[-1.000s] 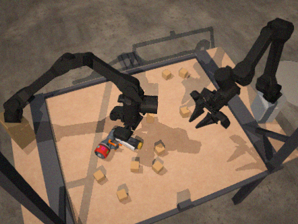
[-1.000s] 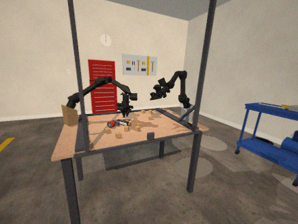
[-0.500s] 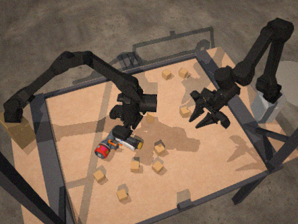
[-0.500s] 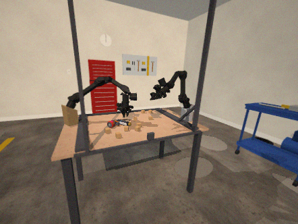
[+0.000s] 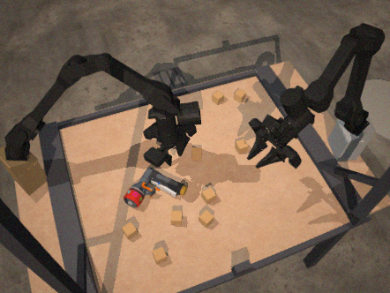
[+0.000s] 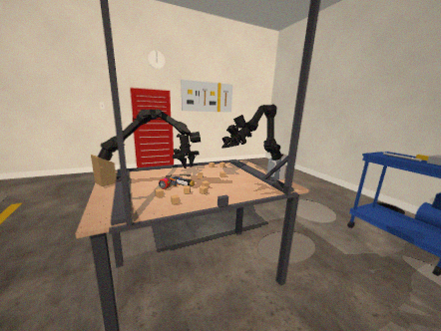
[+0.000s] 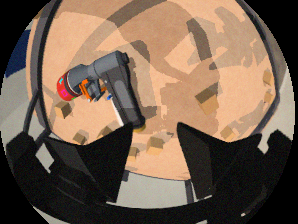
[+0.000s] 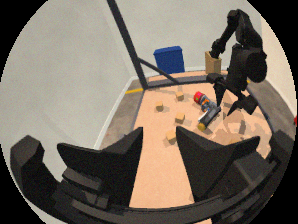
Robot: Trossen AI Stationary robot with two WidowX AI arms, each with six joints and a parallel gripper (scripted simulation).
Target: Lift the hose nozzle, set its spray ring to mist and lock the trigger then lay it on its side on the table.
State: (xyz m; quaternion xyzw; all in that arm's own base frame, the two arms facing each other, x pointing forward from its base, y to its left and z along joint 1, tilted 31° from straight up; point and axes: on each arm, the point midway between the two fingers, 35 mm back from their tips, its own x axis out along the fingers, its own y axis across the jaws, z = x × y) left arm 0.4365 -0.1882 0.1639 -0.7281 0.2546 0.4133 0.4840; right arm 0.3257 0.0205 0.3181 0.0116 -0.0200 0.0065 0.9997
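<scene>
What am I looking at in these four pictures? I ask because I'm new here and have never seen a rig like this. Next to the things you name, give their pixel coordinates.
Two black robot arms stand at opposite ends of a wooden table with a dark frame. One picture looks down from above, one looks across the room, and two come from cameras on the arms' wrists. On the table lie a hose nozzle (image 5: 164, 184) (image 6: 177, 177) (image 7: 120, 82) (image 8: 209, 116) with a red head, and several small wooden blocks. The left gripper (image 5: 169, 155) (image 6: 188, 163) (image 7: 155, 126) (image 8: 222, 111) and the right gripper (image 5: 252, 162) (image 6: 223, 145) (image 8: 159, 130) are both open, holding nothing.
</scene>
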